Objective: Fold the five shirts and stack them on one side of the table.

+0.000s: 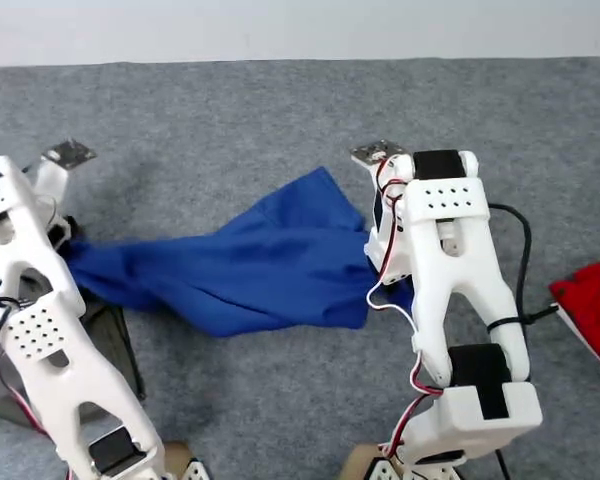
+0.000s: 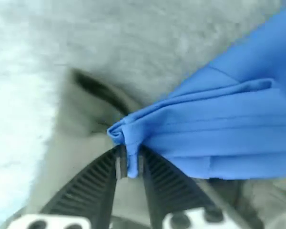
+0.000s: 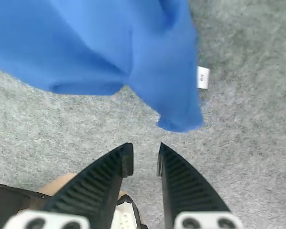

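Observation:
A blue shirt (image 1: 270, 265) lies crumpled and stretched across the grey table top, from the left arm over to the right arm. My left gripper (image 2: 128, 164) is shut on a bunched fold of the blue shirt (image 2: 219, 138) at its left end, seen in the high view at the left gripper (image 1: 68, 240). My right gripper (image 3: 144, 160) hovers over bare carpet just beside the shirt's edge (image 3: 148, 62). Its fingers stand a little open with nothing between them. A white tag (image 3: 203, 77) sticks out of the hem.
A red shirt (image 1: 592, 295) lies at the table's right edge. A grey-olive garment (image 1: 110, 330) lies under the left arm, also seen as the garment (image 2: 76, 129) behind the pinched fold. The far part of the grey table (image 1: 230, 120) is bare.

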`<state>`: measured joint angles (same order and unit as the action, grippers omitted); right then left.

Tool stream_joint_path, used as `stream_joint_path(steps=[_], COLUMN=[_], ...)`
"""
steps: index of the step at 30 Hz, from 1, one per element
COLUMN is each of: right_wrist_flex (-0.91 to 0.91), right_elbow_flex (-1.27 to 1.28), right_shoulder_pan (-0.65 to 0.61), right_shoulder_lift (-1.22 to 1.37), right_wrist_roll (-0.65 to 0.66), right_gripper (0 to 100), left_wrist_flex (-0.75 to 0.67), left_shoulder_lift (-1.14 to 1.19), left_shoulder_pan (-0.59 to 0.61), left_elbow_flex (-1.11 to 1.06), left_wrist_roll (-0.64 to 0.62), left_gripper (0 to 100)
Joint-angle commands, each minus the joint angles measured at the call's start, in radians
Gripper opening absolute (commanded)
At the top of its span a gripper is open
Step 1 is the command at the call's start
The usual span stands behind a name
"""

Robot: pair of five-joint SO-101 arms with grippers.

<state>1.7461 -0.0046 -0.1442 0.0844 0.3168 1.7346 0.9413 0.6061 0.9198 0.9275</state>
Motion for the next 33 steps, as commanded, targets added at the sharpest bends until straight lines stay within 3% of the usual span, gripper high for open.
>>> stream_joint_path(steps=[1, 6, 12, 17, 26, 33], right_wrist_flex=[0.024, 0.025, 0.044, 0.042, 0.031, -0.024], right_elbow_flex=[-0.049, -0.049, -0.049, -0.044, -0.077, -0.170], right_shoulder_pan=[-0.005, -0.027, -0.185, -0.297, -0.438, -0.450], right_shoulder_lift=[-0.013, -0.015, -0.005, -0.002, 0.180, 0.338], right_wrist_roll=[-0.008, -0.006, 0.026, 0.051, 0.058, 0.058], right_gripper=[9.0, 9.0, 10.3, 23.6, 24.0, 23.9], left_wrist_flex=[0.017, 0.018, 0.018, 0.018, 0.018, 0.018], left_shoulder_lift=[-0.014, -0.014, -0.005, -0.005, -0.005, -0.006], left_shoulder_pan=[-0.002, -0.002, -0.003, -0.014, -0.015, -0.015], left_elbow_flex=[0.122, 0.182, 0.173, 0.119, 0.087, 0.090], left_wrist_roll=[-0.097, -0.206, -0.269, -0.275, -0.275, -0.275], left_gripper=[0, 0, 0, 0, 0, 0])
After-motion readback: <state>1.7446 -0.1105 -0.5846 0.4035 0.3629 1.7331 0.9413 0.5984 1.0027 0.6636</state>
